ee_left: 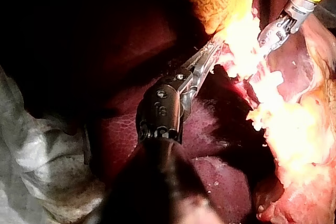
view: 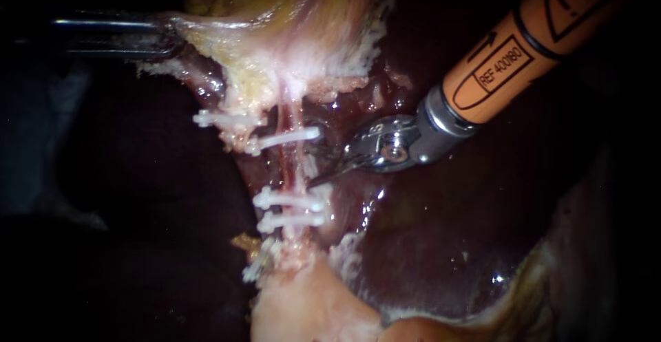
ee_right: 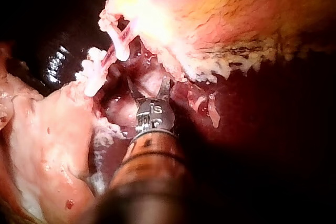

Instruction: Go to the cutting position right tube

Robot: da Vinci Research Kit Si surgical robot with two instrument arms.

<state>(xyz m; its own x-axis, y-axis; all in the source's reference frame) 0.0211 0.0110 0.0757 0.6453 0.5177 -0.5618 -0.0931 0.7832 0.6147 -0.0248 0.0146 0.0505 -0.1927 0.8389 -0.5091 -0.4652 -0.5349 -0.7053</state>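
A thin pink tube, the right tube (view: 295, 166), runs down from the gallbladder (view: 289, 32). One white clip (view: 289, 137) crosses it above and two white clips (view: 289, 210) below. My right instrument (view: 320, 170), on an orange shaft, has its two blades open just right of the bare stretch between those clips, with the lower tip almost at the tube. In the right wrist view the blades (ee_right: 147, 85) are spread, with the clipped tube (ee_right: 113, 53) ahead and to one side. My left instrument (view: 169, 36) is shut on the gallbladder's pale edge, as the left wrist view (ee_left: 210, 56) also shows.
Dark red liver (view: 447, 232) lies under and to the right of the tube. A further white clip (view: 227, 118) sits left of the tube, and another (view: 258, 266) low down by pale fatty tissue (view: 310, 307). White gauze (ee_left: 37, 156) lies beside the left shaft.
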